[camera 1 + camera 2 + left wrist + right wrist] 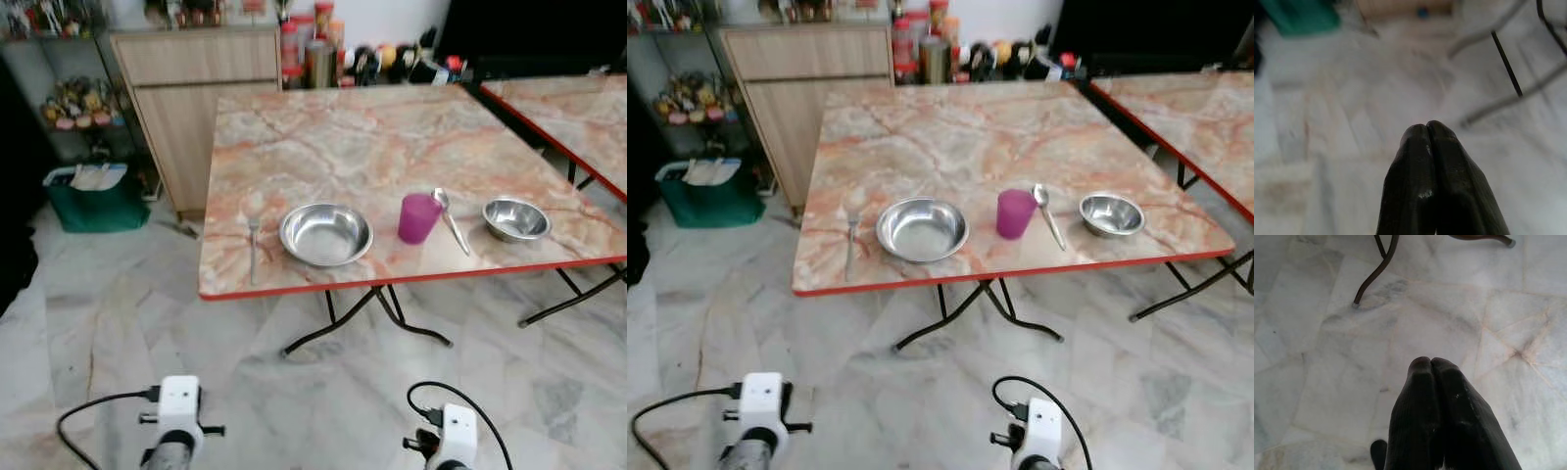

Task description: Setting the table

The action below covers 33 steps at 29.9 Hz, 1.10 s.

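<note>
1. The marble-patterned desk with a red edge stood ahead of the robot, carrying all the tableware along its near edge.
2. A large steel bowl sat on the desk near that edge, with a fork lying to its left, apart from it.
3. A purple cup stood upright to the right of the large bowl, and a spoon lay just beside the cup on its far side from that bowl; whether spoon and cup touched could not be told.
4. A smaller steel bowl sat further right of the large bowl, past the spoon.
5. The left claw hung over the pale marble floor, its two black fingers pressed together and holding nothing; the floor and the desk's legs behind it were blurred.
6. The right claw likewise hung low over the floor, fingers closed together and empty, with a dark desk leg beyond it.
7. In the head views both wrists were cut off at the bottom edge, well short of the desk.
8. A second desk to the right was cut off by the frame.
9. Behind the first desk stood a wooden cabinet, and the bottles and jars were too small to identify.
10. A green bin sat on the floor left of the cabinet.
</note>
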Available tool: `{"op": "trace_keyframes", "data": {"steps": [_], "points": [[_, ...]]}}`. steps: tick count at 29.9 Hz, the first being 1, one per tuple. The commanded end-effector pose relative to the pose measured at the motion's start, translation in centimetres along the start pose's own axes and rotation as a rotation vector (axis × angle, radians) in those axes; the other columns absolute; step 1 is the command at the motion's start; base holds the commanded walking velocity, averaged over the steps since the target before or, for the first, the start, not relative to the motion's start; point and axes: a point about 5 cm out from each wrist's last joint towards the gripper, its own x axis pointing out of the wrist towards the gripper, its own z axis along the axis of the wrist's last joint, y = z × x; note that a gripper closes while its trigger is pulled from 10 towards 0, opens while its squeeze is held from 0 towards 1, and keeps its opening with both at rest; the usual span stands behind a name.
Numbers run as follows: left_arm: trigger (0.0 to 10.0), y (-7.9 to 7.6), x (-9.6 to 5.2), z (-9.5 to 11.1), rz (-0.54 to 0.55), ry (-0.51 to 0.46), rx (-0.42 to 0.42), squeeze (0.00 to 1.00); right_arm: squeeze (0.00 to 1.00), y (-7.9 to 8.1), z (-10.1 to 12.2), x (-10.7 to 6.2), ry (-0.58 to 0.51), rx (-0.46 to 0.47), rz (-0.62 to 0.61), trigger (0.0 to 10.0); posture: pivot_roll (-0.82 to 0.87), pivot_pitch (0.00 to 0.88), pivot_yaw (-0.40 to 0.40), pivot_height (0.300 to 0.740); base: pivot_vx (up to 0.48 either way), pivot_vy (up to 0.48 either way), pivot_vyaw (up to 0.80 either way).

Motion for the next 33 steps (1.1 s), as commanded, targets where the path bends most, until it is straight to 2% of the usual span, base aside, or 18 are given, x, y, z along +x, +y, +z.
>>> {"op": "trace_keyframes", "data": {"steps": [1,8,11,12,14,15,16,17,18,19,20,23,24,26,33], "points": [[10.0,0.3,-0.5,-0.1,0.026,-0.024,-0.010,0.00,0.00,-0.4,-0.1,-0.1,-0.001,0.000,-0.008,10.0,0.03,0.000,0.003,0.740,0.000,0.000,0.00],[10.0,1.1,-2.2,0.3,0.081,-0.109,-0.026,0.00,0.00,-0.4,0.0,-0.1,0.000,-0.003,-0.005,10.0,0.05,0.000,-0.006,0.740,0.000,0.000,0.00],[10.0,1.4,-3.2,1.6,0.118,-0.188,-0.035,0.00,0.00,-0.6,0.1,-0.1,-0.002,0.001,-0.010,10.0,0.06,0.000,-0.020,0.740,0.000,0.000,0.00],[10.0,1.6,-3.3,2.4,0.132,-0.219,-0.037,0.00,0.00,-0.7,0.1,-0.1,-0.001,0.000,-0.011,10.0,0.07,0.000,-0.029,0.740,0.000,0.000,0.00],[10.0,1.9,-2.9,5.7,0.161,-0.337,-0.054,0.00,0.00,-0.7,0.2,-0.1,0.004,-0.013,-0.008,10.0,0.08,0.000,-0.041,0.740,0.000,0.000,0.00],[10.0,1.9,-2.9,5.7,0.161,-0.337,-0.054,0.00,0.00,-0.7,0.2,-0.1,0.004,-0.013,-0.008,10.0,0.08,0.000,-0.041,0.740,0.000,0.000,0.00],[10.0,2.2,-2.4,7.6,0.178,-0.399,-0.048,0.00,0.00,-0.7,0.2,-0.1,0.006,-0.020,-0.004,10.0,0.09,0.000,-0.047,0.740,0.000,0.000,0.00],[10.0,2.2,-2.4,7.6,0.178,-0.399,-0.048,0.00,0.00,-0.7,0.2,-0.1,0.006,-0.020,-0.004,10.0,0.09,0.000,-0.047,0.740,0.000,0.000,0.00],[10.0,2.2,-1.8,9.8,0.189,-0.468,-0.058,0.00,0.00,-0.6,0.3,0.0,0.006,-0.020,-0.003,10.0,0.09,0.000,-0.051,0.740,0.000,0.000,0.00],[10.0,2.1,-1.5,10.9,0.186,-0.500,-0.061,0.00,0.00,-0.5,0.4,0.0,0.003,-0.020,0.000,10.0,0.09,0.000,-0.051,0.740,0.000,0.000,0.00],[10.0,1.8,-1.2,12.5,0.169,-0.545,-0.055,0.00,0.00,-0.4,0.5,0.1,0.000,-0.019,0.003,10.0,0.09,0.000,-0.049,0.740,0.000,0.000,0.00],[10.0,0.4,-0.6,15.8,0.111,-0.614,-0.055,0.00,0.00,-0.1,0.8,0.2,-0.008,-0.015,0.007,10.0,0.08,0.000,-0.043,0.740,0.000,0.000,0.00],[10.0,0.4,-0.6,15.8,0.111,-0.614,-0.055,0.00,0.00,-0.1,0.8,0.2,-0.008,-0.015,0.007,10.0,0.08,0.000,-0.043,0.740,0.000,0.000,0.00],[10.0,-2.0,0.1,17.2,0.007,-0.623,-0.053,0.00,0.00,0.0,0.9,0.2,-0.013,-0.006,0.006,10.0,0.07,0.000,-0.034,0.740,0.133,0.000,0.00],[10.0,-6.3,1.2,17.5,-0.142,-0.572,-0.062,0.00,0.00,-0.2,0.7,0.2,-0.011,0.004,-0.007,10.0,0.05,0.000,-0.023,0.740,0.348,0.000,0.00]]}}
